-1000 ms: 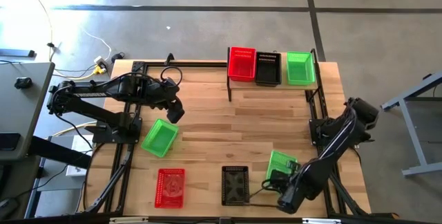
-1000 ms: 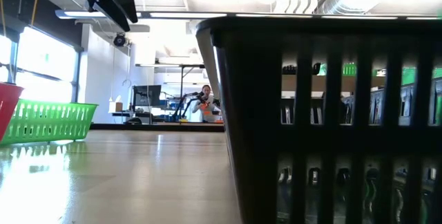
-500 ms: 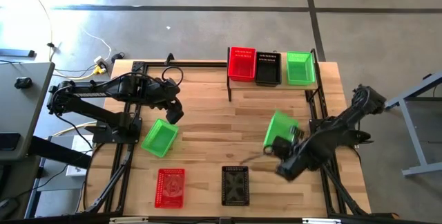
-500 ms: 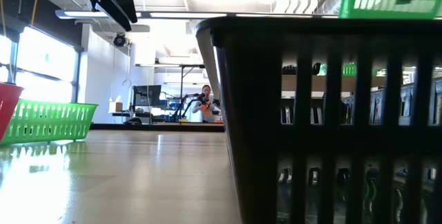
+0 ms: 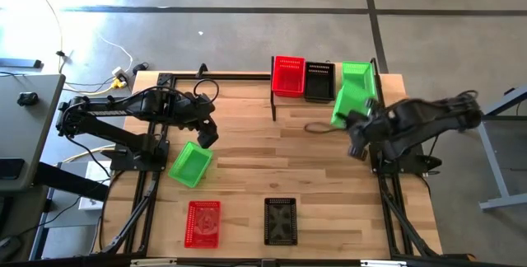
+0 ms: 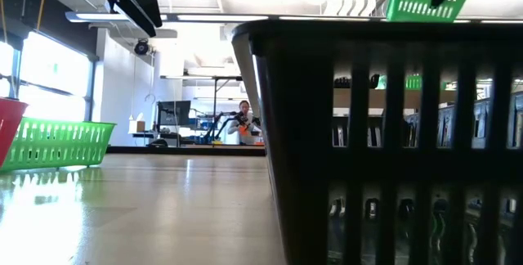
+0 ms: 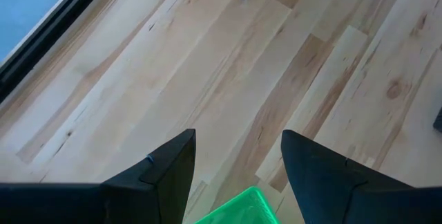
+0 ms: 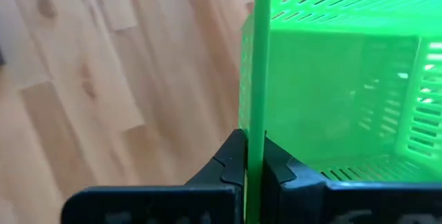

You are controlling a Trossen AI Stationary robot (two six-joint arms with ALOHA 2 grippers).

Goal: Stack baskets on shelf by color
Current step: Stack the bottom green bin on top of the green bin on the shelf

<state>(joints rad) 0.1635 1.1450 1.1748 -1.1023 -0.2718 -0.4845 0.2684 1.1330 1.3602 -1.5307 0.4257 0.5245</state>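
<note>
- high view: right gripper [image 5: 356, 124] carries a green basket [image 5: 346, 102] tilted just before the shelf [image 5: 325, 94]; level it over the shelved green one [image 5: 361, 71].
- low view: it hangs high, clear of the black basket [image 6: 392, 150].
- left wrist view: left gripper [image 7: 238, 172] spread, idle above the table [image 7: 276, 79].
- right wrist view: fingers [image 8: 231, 165] pinching its rim; keep that pinch firm.

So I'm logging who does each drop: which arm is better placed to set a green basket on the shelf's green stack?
The right. Its hand already grips a green basket beside the shelf's green one. The left hand hangs open above the table.
</note>
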